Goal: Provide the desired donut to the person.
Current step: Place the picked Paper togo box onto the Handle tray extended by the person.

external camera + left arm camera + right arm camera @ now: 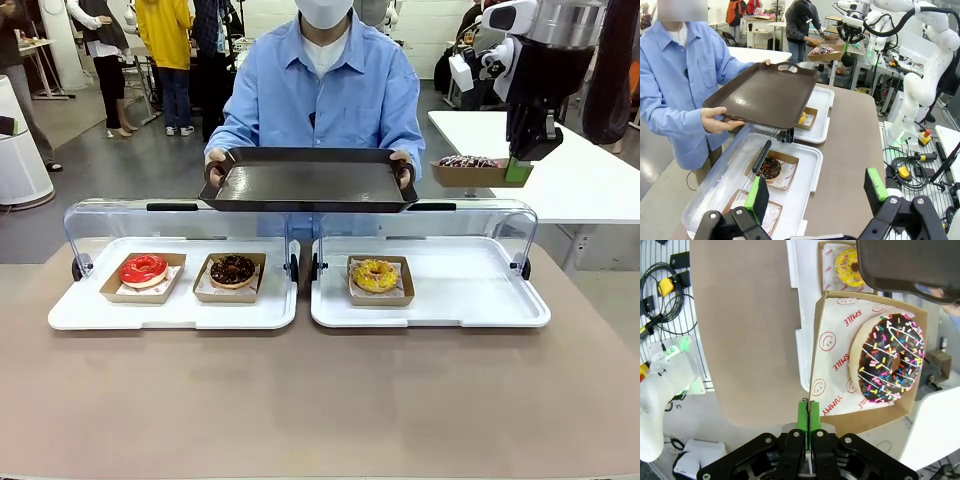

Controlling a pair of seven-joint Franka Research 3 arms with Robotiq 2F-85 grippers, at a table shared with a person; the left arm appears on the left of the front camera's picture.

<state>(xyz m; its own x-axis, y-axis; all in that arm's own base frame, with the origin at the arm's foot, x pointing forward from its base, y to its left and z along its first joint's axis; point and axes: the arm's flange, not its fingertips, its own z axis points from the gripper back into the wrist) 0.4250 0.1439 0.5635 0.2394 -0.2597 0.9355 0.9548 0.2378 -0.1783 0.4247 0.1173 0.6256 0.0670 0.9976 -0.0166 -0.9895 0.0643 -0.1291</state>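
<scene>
The chocolate-iced ring donut with coloured sprinkles (887, 362) lies on printed white paper in an open brown cardboard box (840, 340). The box is up in the air, well above the counter. The right claw (809, 415) is clenched on the box's rim, its green pads pinching the cardboard wall between them. In the front view that claw (518, 170) hangs from above at the box's outer end. The box (480, 176) floats just beside the end of a dark brown rectangular plastic serving tray (310, 185), not touching it.

The person in a light blue shirt (325, 90) stands at the far side and holds this bare tray level, one hand (215, 165) at each short end.

Below, on the tan counter (320, 400), two white plastic trays (170, 310) sit side by side with their clear covers tipped back. One carries a red-glazed donut (143, 269) and a dark chocolate donut (232, 269), each in its own cardboard box. The other carries a yellow-iced donut (375, 275), also boxed.

The left claw (817, 192) hovers off to the side of the trays, released, its pads wide apart with nothing between them.
</scene>
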